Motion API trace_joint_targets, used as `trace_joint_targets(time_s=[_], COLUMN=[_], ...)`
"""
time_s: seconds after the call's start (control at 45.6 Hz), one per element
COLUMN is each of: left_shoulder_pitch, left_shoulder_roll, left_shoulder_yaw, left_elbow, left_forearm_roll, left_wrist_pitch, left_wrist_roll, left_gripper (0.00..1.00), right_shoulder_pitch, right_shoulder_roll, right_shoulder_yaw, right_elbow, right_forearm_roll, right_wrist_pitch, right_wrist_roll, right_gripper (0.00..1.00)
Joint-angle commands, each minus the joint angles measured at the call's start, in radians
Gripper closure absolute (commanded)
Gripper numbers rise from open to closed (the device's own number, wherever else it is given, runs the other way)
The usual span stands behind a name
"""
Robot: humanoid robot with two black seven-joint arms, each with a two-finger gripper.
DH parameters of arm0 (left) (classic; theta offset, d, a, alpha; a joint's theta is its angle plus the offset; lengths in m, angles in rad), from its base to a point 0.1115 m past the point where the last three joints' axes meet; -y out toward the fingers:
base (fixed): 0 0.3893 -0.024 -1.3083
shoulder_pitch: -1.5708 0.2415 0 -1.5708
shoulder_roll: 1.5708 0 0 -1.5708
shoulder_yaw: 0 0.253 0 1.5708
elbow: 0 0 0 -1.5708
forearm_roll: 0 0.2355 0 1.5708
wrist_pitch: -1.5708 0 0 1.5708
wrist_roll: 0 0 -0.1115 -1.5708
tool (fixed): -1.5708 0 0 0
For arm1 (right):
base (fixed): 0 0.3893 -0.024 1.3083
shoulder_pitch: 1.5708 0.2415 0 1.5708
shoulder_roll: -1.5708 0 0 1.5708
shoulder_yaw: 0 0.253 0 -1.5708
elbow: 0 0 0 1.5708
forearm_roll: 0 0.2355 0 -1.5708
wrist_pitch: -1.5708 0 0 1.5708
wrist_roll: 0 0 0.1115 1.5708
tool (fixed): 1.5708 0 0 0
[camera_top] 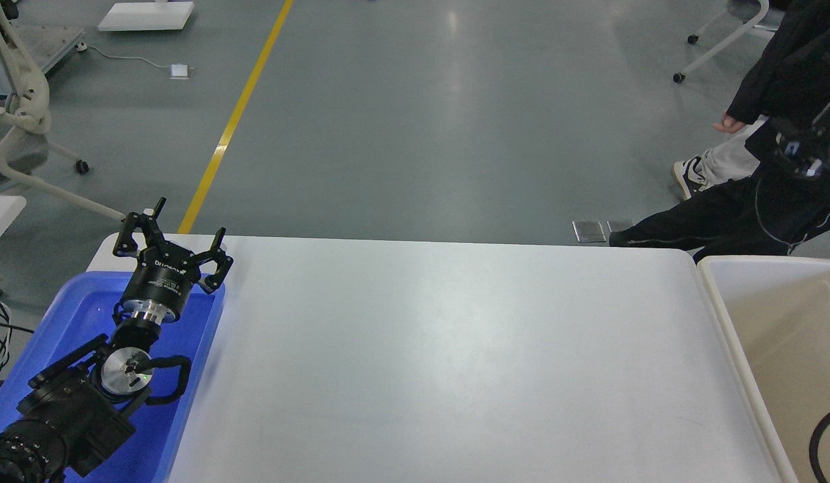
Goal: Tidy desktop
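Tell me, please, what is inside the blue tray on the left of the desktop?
Only bare blue floor shows in the blue tray; the left gripper, fingers spread and empty, hangs above its far end. The arm hides much of the near floor.

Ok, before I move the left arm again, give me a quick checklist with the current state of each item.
1. Left pincer open and holding nothing: ok, fingers spread, nothing between them.
2. Left pincer position: ok, it is over the far end of the blue tray, at the desktop's left edge.
3. Desktop free of loose items: ok, none visible on the part in view.
4. Right pincer located: cannot tell, not in view.
5. Beige bin contents: cannot tell, only a dark curved shape shows at the frame edge.
6. Person beyond the far right corner: not ok, standing close.
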Motion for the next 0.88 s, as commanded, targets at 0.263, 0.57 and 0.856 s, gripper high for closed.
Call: trace_joint_targets(time_s=[0.263,0.57,0.856], left_shoulder_pitch=[-0.002,0.0,-0.002], left_shoulder_roll=[0.0,0.0,0.0], left_shoulder_yaw=[0.0,0.0,0.0], left_elbow=[0.0,0.0,0.0], left_forearm_roll=[0.0,0.0,0.0], left_wrist_pitch=[0.0,0.0,0.0], left_wrist_roll=[0.0,0.0,0.0], left_gripper=[0.0,0.0,0.0], right_shoulder_pitch=[-0.281,-0.336,-0.322], right_shoulder_roll=[0.167,0.239,0.236], right_shoulder_yaw=[0.129,0.092,0.09], right_elbow=[0.07,0.067,0.044], right_forearm_roll=[-0.004,0.011,0.011], right_wrist_pitch=[0.144,0.142,0.142], right_wrist_roll=[0.293,0.293,0.293], right_gripper=[0.01,0.01,0.01])
